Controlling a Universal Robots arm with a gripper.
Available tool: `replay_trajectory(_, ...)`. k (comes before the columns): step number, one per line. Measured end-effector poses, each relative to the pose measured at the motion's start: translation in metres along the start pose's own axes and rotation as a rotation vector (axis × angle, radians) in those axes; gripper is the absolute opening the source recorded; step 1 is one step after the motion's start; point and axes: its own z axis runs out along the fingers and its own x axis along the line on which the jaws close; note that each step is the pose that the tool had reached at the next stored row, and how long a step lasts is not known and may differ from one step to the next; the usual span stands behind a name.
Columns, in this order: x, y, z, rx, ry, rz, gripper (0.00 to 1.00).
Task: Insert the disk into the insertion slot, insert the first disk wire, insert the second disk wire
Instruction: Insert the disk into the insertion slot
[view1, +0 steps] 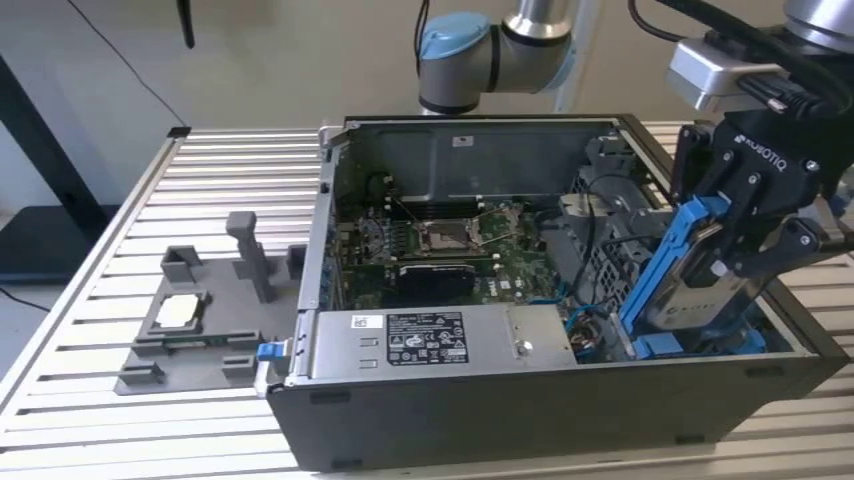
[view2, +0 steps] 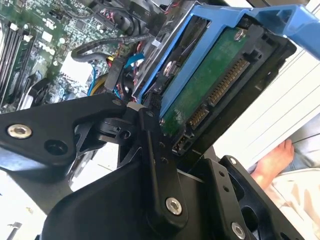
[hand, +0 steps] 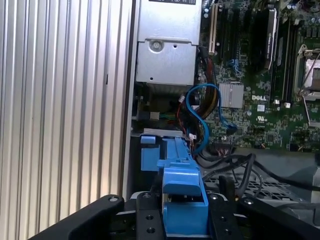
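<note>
**Slatted metal desk (view1: 80, 330), open computer case (view1: 534, 430) — disk (view1: 687, 290) held tilted at the drive bay**

Ribbed aluminium runs under the whole scene. The case lies on its side with the motherboard (view1: 441, 240) facing up. A grey fixture tray (view1: 200, 320) sits just beside the case, toward 9 o'clock in the exterior view.

At about 3 o'clock in that view the arm's black hand (view1: 747, 255) hangs over the case's edge. Its fingers are closed from both sides on the disk's bright blue carrier.

The disk leans steeply, with its upper end in the hand. Its lower end is down inside the case near 5 o'clock, by the blue clips of the insertion slot (view1: 607, 265), the dark perforated metal bay. Whether the disk touches the bay cannot be told.

In the second wrist view the disk's green circuit board and its row of connectors lie exposed between the black fingers. In the first wrist view a blue cable (hand: 200, 110) loops loosely between the grey power-supply box (hand: 167, 55) and the motherboard — beyond the blue carrier's end.
</note>
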Motion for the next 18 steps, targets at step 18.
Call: replay_trajectory(18, 0.0, -0.0009, 0.0222, -0.0001, 0.0001, 0.0, 0.33)
